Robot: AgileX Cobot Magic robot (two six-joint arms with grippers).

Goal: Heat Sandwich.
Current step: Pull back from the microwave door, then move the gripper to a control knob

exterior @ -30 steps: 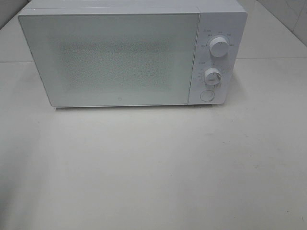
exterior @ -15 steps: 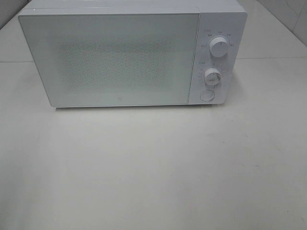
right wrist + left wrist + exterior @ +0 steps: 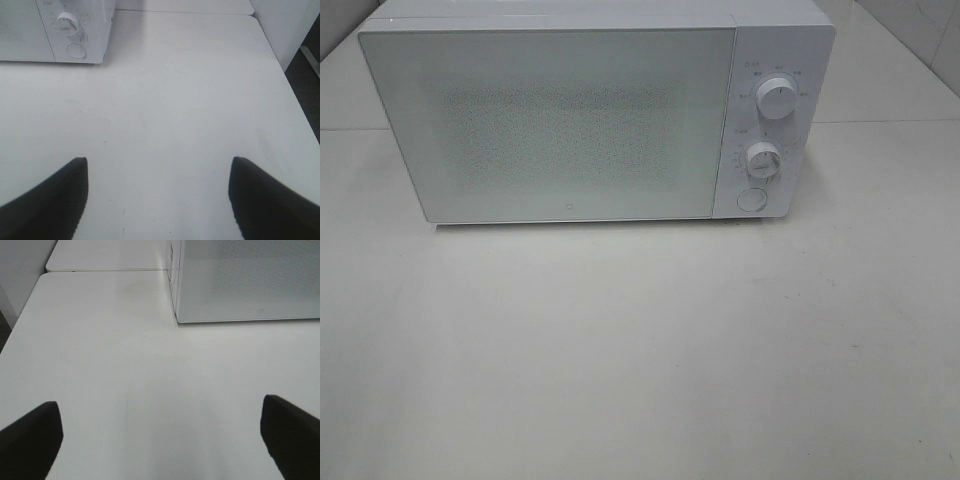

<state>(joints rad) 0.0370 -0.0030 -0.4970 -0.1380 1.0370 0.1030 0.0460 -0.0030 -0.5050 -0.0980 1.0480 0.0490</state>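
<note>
left gripper [image 3: 160, 409]: jaws spread wide, nothing between them, only bare table [image 3: 110, 355] beneath. right gripper [image 3: 159, 161]: jaws also well apart and empty. judgement: open, unloaded jaws suit a ready stance, with no grasp begun.

arm pose: neither arm appears in the exterior high view, so both are judged to be drawn back at the near edge of the table. each wrist is aimed forward and tilted down. the left looks past the table toward the microwave's left front corner. the right looks toward its control corner.

microwave [image 3: 570, 120]: stands upright toward the far side of the table, front facing the arms. judgement: this keeps the door [image 3: 550, 130] and controls within reach. the door is closed flush. upper dial [image 3: 777, 101], lower dial [image 3: 762, 160] and round button [image 3: 751, 199] lie on the right arm's side.

sandwich: not visible in any view. the frosted door shows nothing behind it, so it cannot be told whether the sandwich is inside.
</note>
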